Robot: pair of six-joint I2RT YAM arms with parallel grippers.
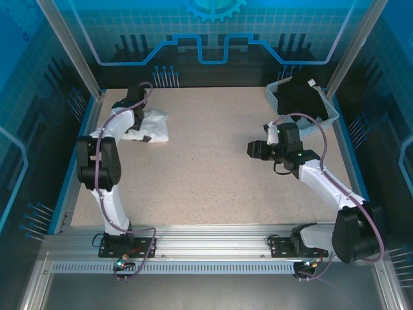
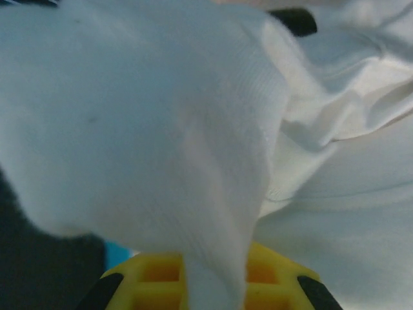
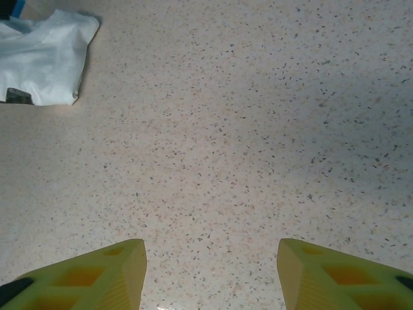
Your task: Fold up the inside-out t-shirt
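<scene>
White t-shirt [image 1: 151,126] located at the far left of the table [image 1: 213,187], lying as a compact folded bundle, so I judge the folding is largely done. From the top view I note the left arm reaching over to that bundle, its left gripper [image 1: 138,124] buried in the cloth; whether it has a hold cannot be read from above. The right gripper [image 1: 253,150] hangs over bare table right of centre, well apart from the shirt, which I take as waiting while the left arm works. A basket [image 1: 333,108] at the far right corner holds a black garment [image 1: 298,97]; neither is being touched. The left wrist view settles what the top view hides: the left gripper [image 2: 210,284] is closed with a fold of thin white fabric pinched between its yellow fingers [image 2: 151,274], and the t-shirt [image 2: 161,129] drapes up and over the lens. I judge this pinch is meant to move the folded shirt to the far left corner of the table. The right wrist view adds the other half: the right gripper [image 3: 211,271] stands parted about halfway with nothing between its fingers, speckled table beneath, and the t-shirt [image 3: 42,58] in the far upper left corner. No yellow patch is visible to me in any view.
</scene>
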